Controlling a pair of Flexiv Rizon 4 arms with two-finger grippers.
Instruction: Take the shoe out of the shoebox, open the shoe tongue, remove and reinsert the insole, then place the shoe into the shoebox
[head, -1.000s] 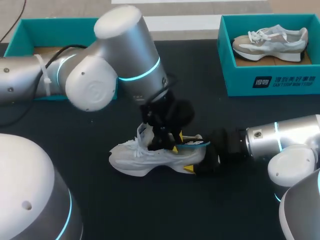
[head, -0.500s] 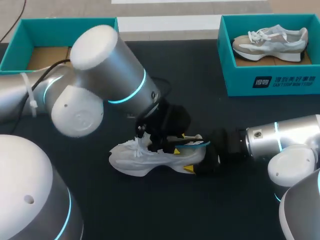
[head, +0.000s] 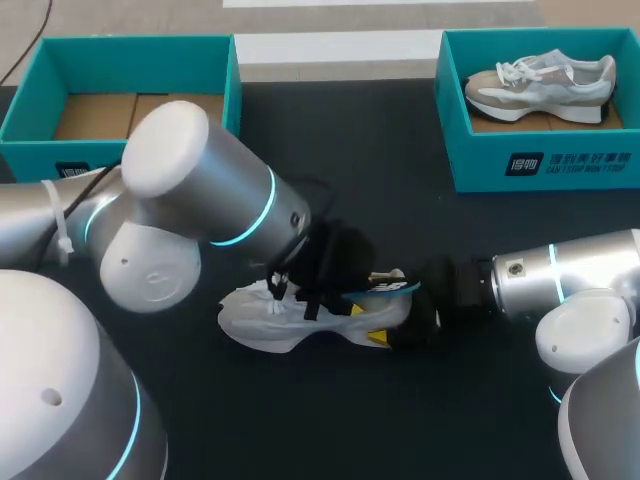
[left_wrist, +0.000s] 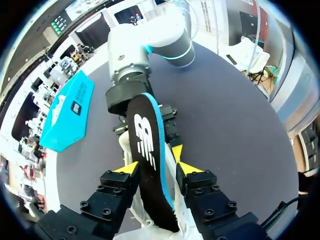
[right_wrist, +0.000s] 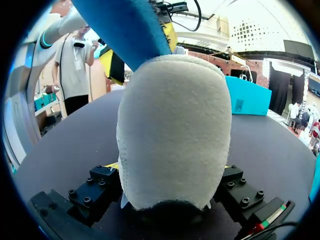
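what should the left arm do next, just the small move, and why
Probably push the insole down and toward the front of the shoe. The left gripper is shut on the insole, whose back end sticks up out of the shoe, while the right gripper clamps the shoe from behind, steadying it.

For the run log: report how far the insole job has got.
Done: the shoe is out, on the table. In hand: the right pincer grips its heel; the left pincer pinches the insole, partly inside the shoe; going out or in, I cannot tell. Left: shoe into the empty shoebox.
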